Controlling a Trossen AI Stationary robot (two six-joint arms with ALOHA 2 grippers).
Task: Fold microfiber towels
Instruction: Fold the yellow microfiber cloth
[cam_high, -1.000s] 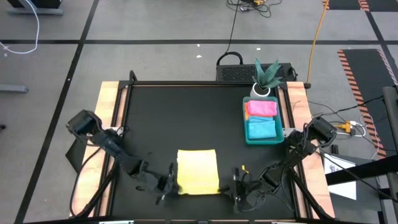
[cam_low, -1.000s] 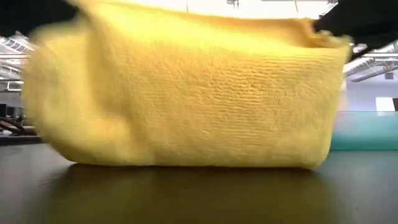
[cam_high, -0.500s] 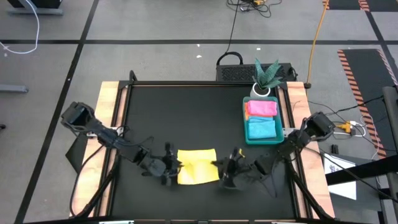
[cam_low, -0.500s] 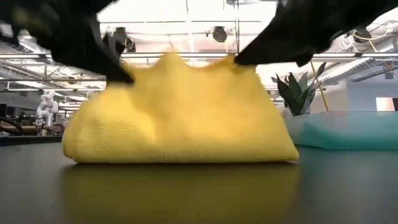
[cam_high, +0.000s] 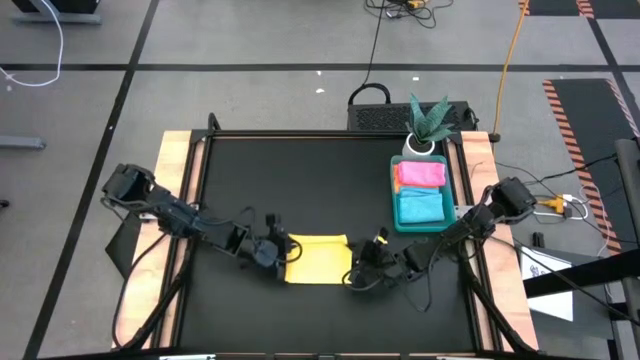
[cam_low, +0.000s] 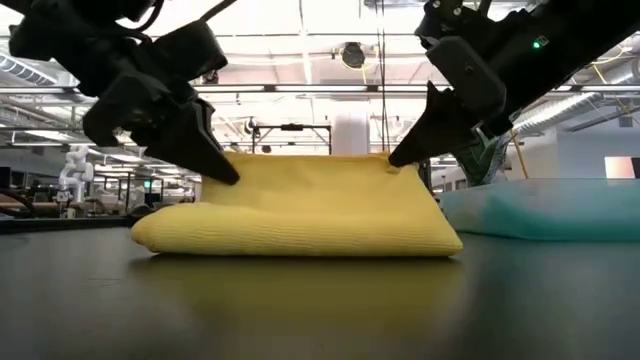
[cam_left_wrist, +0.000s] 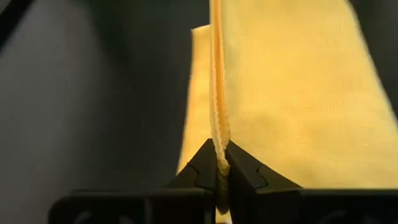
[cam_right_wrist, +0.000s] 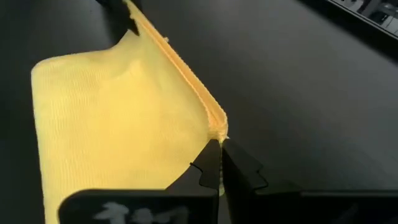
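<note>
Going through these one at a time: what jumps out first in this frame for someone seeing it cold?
The yellow towel at the table's near middle, folded over on itself, with the left gripper and right gripper each pinching a corner of its far edge. Next, on the right side of the table, a green tray holding a pink towel and a light blue towel, with a potted plant just behind.

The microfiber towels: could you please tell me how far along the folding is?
Done: the pink towel and blue towel lie folded in the green tray. In hand: the yellow towel, doubled over, its edge pinched by the left gripper and right gripper. Left: lay the held edge down and release it, fold the towel smaller, and put it in the tray with the others.
</note>
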